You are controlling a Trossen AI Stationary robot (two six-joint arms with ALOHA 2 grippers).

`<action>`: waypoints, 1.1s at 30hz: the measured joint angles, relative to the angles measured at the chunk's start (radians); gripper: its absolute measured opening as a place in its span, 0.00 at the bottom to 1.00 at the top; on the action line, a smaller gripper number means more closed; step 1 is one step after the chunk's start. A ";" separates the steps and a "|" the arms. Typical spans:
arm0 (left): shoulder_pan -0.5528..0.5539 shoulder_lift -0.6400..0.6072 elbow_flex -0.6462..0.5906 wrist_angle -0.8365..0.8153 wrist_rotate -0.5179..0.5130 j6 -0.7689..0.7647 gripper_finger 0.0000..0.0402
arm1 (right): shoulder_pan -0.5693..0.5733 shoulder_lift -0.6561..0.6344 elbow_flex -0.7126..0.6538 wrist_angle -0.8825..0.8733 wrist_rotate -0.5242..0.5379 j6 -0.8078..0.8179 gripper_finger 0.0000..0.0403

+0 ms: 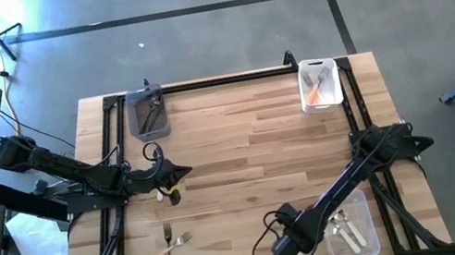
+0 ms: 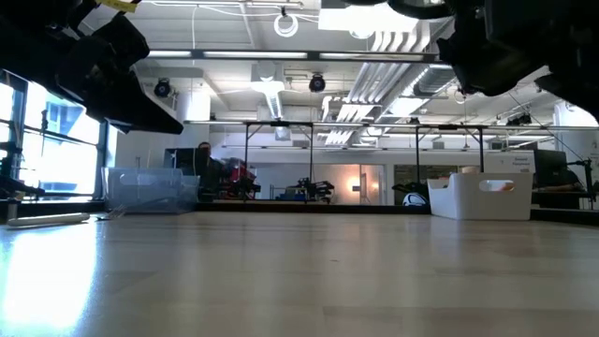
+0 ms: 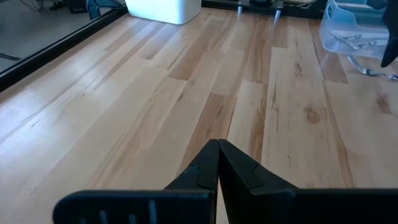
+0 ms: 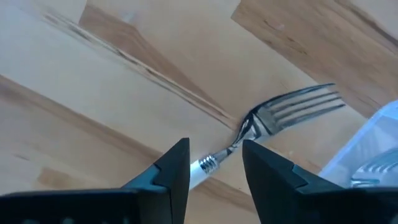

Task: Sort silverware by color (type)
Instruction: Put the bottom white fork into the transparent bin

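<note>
A white-handled fork (image 4: pixel 264 127) lies flat on the wood, tines toward the upper right of the right wrist view. Its handle runs down between the fingers of the right gripper (image 4: pixel 214 165), which straddle it with jaws parted and seemingly not yet clamped, probably lined up for a pinch. In the high view this gripper (image 1: pixel 284 247) sits at lower centre, beside the clear bin (image 1: pixel 366 232) holding white forks, the likely destination. An orange-handled fork (image 1: pixel 161 253) and a dark-handled fork (image 1: pixel 168 248) lie crossed at lower left, unsorted. The white bin (image 1: pixel 316 66) at upper right holds orange ones; the grey bin (image 1: pixel 150 122) at upper left seems to hold dark ones. The left gripper (image 1: pixel 181 171) waits at middle left, pinched closed on nothing.
</note>
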 joint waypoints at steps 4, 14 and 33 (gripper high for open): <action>0.000 0.000 0.000 -0.003 0.002 0.000 0.00 | -0.001 0.009 0.000 0.007 0.012 -0.005 0.32; 0.000 0.000 0.000 -0.003 0.002 0.000 0.00 | -0.021 0.023 0.000 0.089 0.046 -0.162 0.32; 0.000 0.000 0.000 -0.005 0.002 0.000 0.00 | -0.027 -0.028 0.000 0.042 0.050 -0.263 0.32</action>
